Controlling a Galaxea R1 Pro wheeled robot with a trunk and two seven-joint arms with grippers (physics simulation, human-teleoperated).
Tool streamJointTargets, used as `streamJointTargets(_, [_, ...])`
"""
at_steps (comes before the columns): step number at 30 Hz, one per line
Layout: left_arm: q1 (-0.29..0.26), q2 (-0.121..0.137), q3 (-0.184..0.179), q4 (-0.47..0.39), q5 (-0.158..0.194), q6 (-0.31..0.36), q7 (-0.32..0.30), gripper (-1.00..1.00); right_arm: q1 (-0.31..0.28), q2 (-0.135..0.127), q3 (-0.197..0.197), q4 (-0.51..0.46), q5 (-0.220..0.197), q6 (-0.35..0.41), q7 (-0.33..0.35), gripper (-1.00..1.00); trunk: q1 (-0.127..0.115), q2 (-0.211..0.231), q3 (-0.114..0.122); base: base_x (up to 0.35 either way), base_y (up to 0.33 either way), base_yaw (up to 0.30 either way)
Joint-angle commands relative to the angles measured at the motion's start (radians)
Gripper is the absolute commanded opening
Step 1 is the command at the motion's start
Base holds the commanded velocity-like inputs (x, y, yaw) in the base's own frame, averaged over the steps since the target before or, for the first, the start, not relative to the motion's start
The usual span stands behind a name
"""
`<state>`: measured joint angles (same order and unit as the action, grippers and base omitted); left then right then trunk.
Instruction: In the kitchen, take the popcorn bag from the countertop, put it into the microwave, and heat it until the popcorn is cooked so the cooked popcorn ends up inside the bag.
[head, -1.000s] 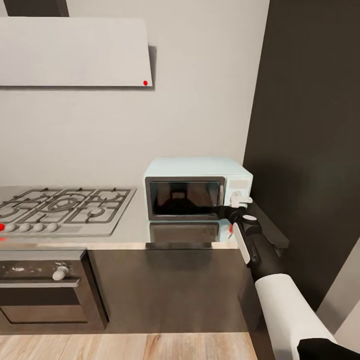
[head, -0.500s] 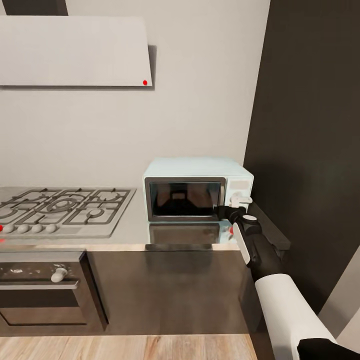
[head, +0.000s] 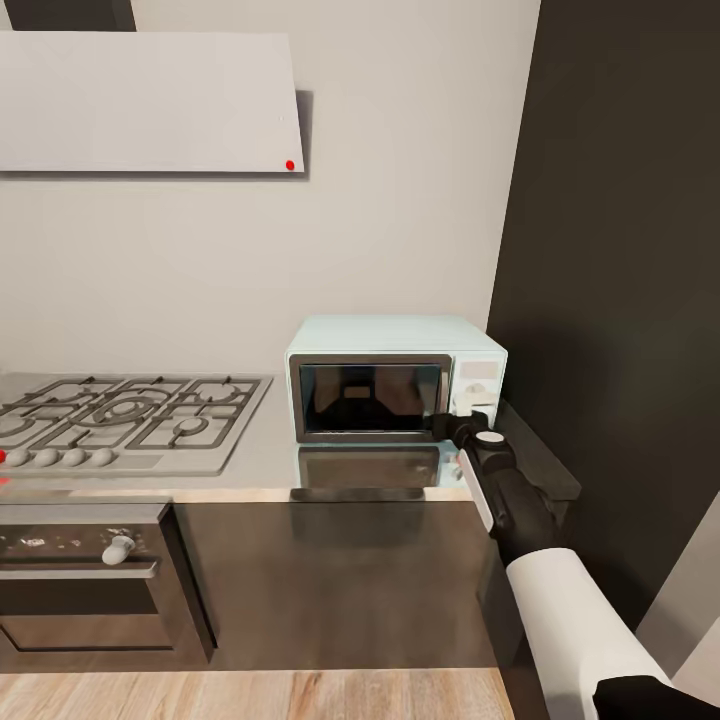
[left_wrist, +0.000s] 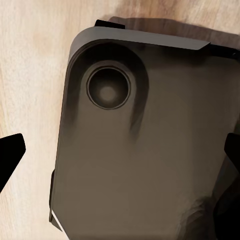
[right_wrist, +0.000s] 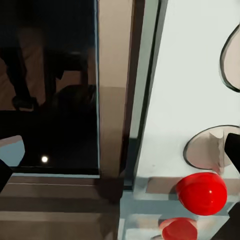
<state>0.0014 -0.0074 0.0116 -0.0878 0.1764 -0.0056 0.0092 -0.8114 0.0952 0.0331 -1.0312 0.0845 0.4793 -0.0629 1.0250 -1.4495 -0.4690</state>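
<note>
Head view: the microwave (head: 396, 379) sits at centre frame on the surface (head: 270, 450), door closed, the right gripper (head: 462, 419) against its control panel, jaws' opening hard to tell. It looks rigid and heavy; its red button (right_wrist: 201, 193) likely needs a light press.

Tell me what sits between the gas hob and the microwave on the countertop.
Nothing: in the head view, only a bare strip of countertop separates the gas hob from the microwave.
</note>
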Motion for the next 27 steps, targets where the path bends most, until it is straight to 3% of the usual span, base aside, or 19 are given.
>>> streamJointTargets(1, [0.000, 0.000, 0.001, -0.001, 0.006, -0.001, 0.001, 1.00, -0.001, 0.000, 0.002, -0.001, 0.008, 0.006, -0.002, 1.00, 0.000, -0.001, -0.001, 0.000, 0.000, 0.000])
streamJointTargets(27, [0.000, 0.000, -0.001, -0.001, 0.006, -0.001, 0.001, 1.00, -0.002, -0.009, -0.007, -0.009, 0.007, 0.005, -0.011, 1.00, 0.000, -0.001, -0.001, 0.012, 0.023, 0.000])
